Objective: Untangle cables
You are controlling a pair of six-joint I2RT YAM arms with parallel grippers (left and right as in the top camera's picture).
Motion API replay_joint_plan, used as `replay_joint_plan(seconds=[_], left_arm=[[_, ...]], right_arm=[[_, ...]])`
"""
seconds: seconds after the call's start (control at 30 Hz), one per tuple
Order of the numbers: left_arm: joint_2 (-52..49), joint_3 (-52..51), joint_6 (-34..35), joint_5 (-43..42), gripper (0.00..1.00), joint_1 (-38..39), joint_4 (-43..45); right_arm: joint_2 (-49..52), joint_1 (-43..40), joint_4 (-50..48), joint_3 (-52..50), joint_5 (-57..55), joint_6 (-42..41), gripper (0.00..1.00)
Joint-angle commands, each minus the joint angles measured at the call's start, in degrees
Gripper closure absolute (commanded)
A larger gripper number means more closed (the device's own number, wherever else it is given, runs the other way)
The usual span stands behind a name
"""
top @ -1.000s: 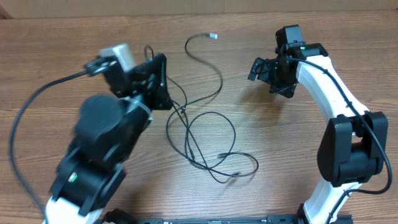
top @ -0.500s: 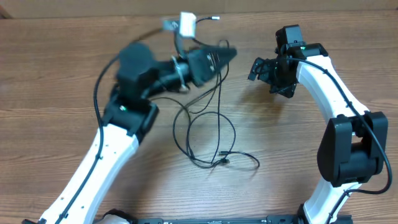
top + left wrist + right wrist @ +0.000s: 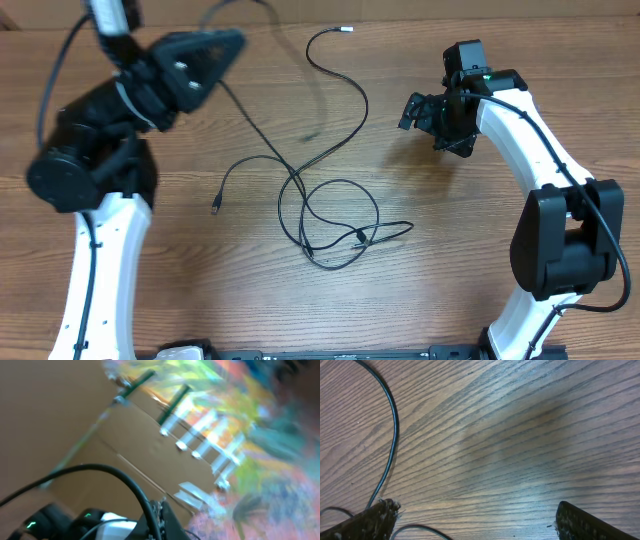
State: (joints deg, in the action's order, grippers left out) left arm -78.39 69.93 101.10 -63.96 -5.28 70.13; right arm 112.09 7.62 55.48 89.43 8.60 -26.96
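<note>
Overhead: two arms. The tangled cables (image 3: 297, 183), seemingly two, loop mid-table (image 3: 560, 60) on brown wood. The left gripper (image 3: 225, 50), near the far-left corner, is clamped on one strand; the right gripper (image 3: 425, 120) hovers with jaws spread.
Left wrist: blurred cardboard and colourful clutter.
Right wrist: jaws apart, one strand on the wood grain.

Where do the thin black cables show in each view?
Overhead: thin black cables looped at table centre.
Left wrist: blurred; a black cord arcs across, identity unclear.
Right wrist: one strand curves down the left side.
Shared landmark: wood-grain tabletop, overhead and right wrist.
</note>
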Motion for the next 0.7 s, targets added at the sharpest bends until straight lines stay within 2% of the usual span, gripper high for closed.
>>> replay_joint_plan(seconds=[0.0, 0.2, 0.27, 0.33, 0.43, 0.53, 0.63, 0.67], left_arm=[[0.5, 0.7, 6.3, -4.4, 0.96, -5.6, -5.7], [0.5, 0.7, 4.4, -7.6, 0.96, -10.5, -16.5], [0.5, 0.7, 10.9, -10.7, 0.96, -11.3, -15.8], [0.5, 0.7, 12.8, -11.0, 0.96, -11.3, -12.7], [0.5, 0.7, 8.6, -9.9, 0.96, -11.9, -12.1], [0.3, 0.7, 6.5, -10.4, 0.96, -13.2, -15.6], [0.0, 0.7, -2.9, -10.3, 0.96, -14.9, -18.9], [-0.1, 0.7, -8.0, -10.5, 0.96, -15.4, -19.8]], right_arm=[[-0.2, 0.1, -0.2, -0.1, 0.0, 0.0, 0.00], [-0.2, 0.1, -0.2, -0.1, 0.0, 0.0, 0.00], [-0.2, 0.1, -0.2, -0.1, 0.0, 0.0, 0.00], [-0.2, 0.1, -0.2, -0.1, 0.0, 0.0, 0.00], [-0.2, 0.1, -0.2, -0.1, 0.0, 0.0, 0.00], [-0.2, 0.1, -0.2, -0.1, 0.0, 0.0, 0.00], [-0.2, 0.1, -0.2, -0.1, 0.0, 0.0, 0.00], [-0.2, 0.1, -0.2, -0.1, 0.0, 0.0, 0.00]])
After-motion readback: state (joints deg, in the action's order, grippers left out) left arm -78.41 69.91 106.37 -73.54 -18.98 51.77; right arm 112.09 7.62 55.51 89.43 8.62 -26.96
